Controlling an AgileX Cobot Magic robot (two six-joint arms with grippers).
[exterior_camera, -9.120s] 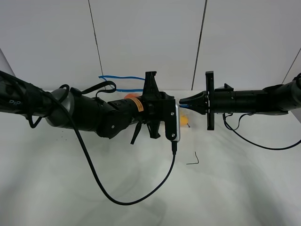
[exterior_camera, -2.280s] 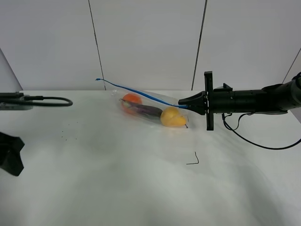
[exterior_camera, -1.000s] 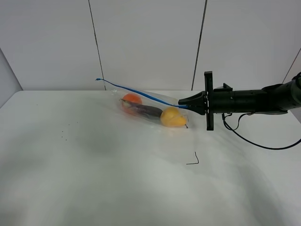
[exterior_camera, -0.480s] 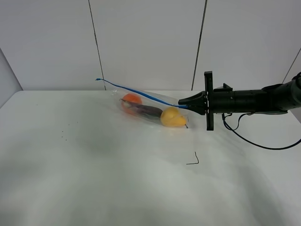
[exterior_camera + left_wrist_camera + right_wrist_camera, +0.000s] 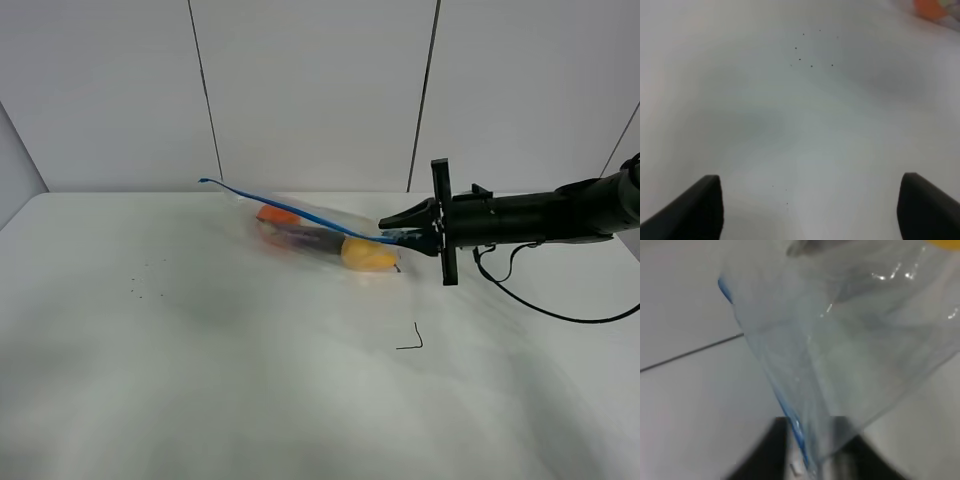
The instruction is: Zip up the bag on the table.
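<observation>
The bag [image 5: 318, 236] lies on the white table [image 5: 250, 380] at the back middle, clear plastic showing an orange, a purple and a yellow item. Its blue zip strip [image 5: 285, 205] runs raised from the far left end to my right gripper [image 5: 403, 230], which is opening on the strip's right end. In the right wrist view the strip [image 5: 796, 427] and crinkled plastic [image 5: 855, 355] run into the opening right gripper [image 5: 807, 462]. My left gripper [image 5: 812, 202] is open and empty over bare table; an orange patch [image 5: 932, 7] shows at the picture's edge. The left arm is out of the exterior view.
A thin black corner mark [image 5: 411, 341] lies on the table in front of the bag. Small dark specks [image 5: 135, 290] dot the left side and show in the left wrist view [image 5: 810, 55]. White wall panels stand behind the table.
The left arm has withdrawn out of the exterior view. In the last half second my right gripper has dipped slightly, and the blue strip now lies lower across the bag.
</observation>
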